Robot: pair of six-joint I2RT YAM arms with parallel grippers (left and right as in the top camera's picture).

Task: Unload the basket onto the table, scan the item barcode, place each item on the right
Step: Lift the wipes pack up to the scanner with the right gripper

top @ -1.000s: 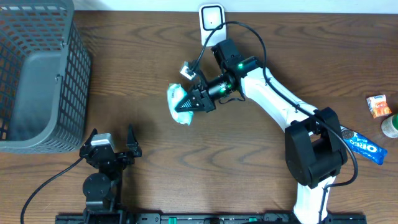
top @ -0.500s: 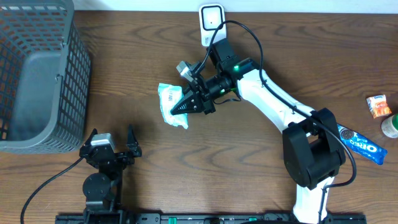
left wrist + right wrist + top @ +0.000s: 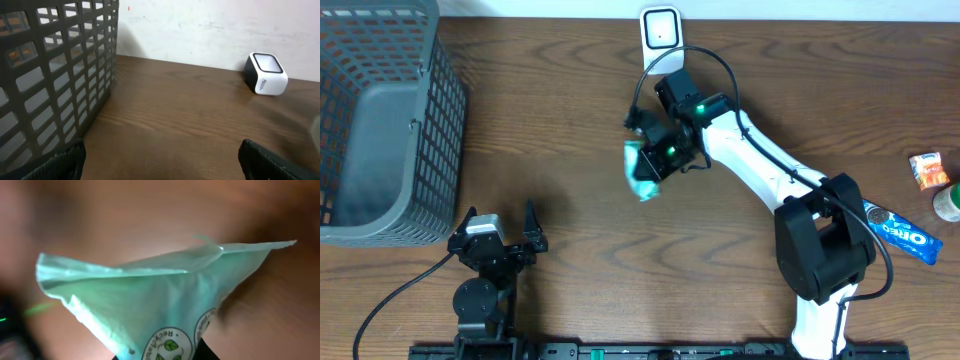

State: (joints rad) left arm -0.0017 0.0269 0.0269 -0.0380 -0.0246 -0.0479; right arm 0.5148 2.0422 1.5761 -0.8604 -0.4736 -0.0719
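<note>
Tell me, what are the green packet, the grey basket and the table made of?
The packet looks like thin, soft plastic film, slightly glossy: it creases and carries printed round logos. The basket is probably moulded plastic, matte grey, with an even grid of thick bars. The table is wood or wood-look laminate, I cannot tell which: brown grain with a faint sheen.

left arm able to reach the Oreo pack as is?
Probably not. The Oreo pack lies far right, beyond the right arm's base, which stands in between; the left hand sits open by the basket at the far left.
</note>
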